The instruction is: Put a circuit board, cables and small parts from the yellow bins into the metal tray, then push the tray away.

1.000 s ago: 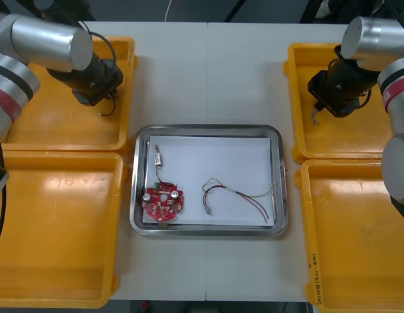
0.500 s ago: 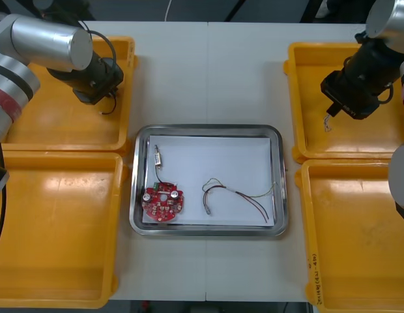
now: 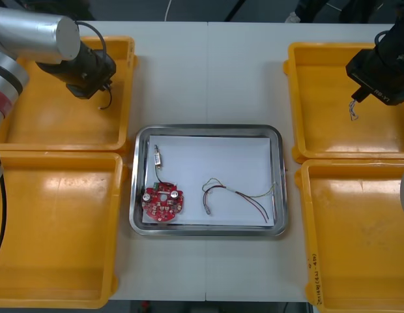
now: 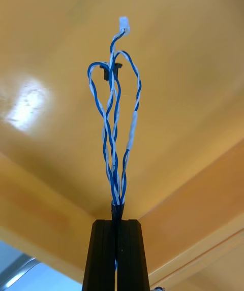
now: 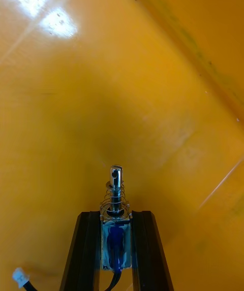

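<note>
Blue-and-white twisted cable — looped, white-tipped — hangs clamped in right end effector; left end effector clamps spring-wound small metal part.

A light table, a thin seam down its middle, meets darkness beyond its far edge.

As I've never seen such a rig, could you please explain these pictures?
A two-armed robot. The front view looks down at a table with four yellow bins and a metal tray between them, holding a red circuit board, a red and yellow cable and a small metal part. The other pictures come from wrist cameras. The left jaws, over the far left bin, grip a second small metal part; the right jaws, over the far right bin, pinch a twisted blue and white cable.
</note>
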`<act>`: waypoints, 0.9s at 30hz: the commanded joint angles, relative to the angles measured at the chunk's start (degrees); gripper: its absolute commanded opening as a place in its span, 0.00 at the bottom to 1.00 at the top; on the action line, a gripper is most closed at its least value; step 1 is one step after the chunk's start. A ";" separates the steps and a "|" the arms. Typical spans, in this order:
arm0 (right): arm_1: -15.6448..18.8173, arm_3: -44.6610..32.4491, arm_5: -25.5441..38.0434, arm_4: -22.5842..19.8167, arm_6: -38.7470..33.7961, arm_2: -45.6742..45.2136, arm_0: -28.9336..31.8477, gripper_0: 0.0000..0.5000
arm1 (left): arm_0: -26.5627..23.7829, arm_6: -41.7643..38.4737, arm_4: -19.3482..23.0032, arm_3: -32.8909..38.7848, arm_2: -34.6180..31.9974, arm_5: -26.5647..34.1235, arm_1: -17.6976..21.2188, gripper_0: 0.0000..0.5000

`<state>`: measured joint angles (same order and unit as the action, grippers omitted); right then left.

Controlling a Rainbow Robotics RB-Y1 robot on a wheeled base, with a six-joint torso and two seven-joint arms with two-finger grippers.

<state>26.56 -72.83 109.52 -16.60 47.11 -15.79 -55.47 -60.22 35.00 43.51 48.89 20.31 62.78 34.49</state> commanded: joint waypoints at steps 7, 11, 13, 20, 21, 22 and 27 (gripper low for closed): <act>2.44 -14.09 0.48 -8.45 6.94 0.50 2.12 0.00 | -2.19 1.56 0.70 8.77 -6.78 12.98 6.20 0.00; 3.14 -18.22 0.48 -11.44 8.17 2.79 2.74 0.00 | -2.10 1.12 1.06 13.08 -6.95 17.91 7.35 0.00; 3.49 -20.07 0.48 -12.23 8.87 3.93 2.91 0.00 | -2.10 0.95 1.14 14.75 -7.04 19.84 7.79 0.00; 3.58 -26.49 0.48 -13.11 17.57 7.36 4.32 0.00 | -2.10 0.42 1.32 20.46 -8.01 27.14 8.31 0.00; 3.58 -27.28 0.48 -13.46 19.51 7.97 4.58 0.00 | -2.10 0.33 1.32 21.16 -8.18 28.19 8.31 0.00; 3.58 -27.63 0.48 -13.64 20.39 8.23 4.76 0.00 | -2.10 0.24 1.41 21.52 -8.36 28.63 8.31 0.00; 3.67 -31.14 0.48 -14.60 29.53 12.89 5.11 0.00 | -2.10 0.24 1.58 24.50 -8.97 32.67 8.31 0.00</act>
<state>28.21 -100.41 109.78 -30.19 70.13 -6.62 -50.67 -60.22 35.02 44.41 70.23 13.26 93.34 40.22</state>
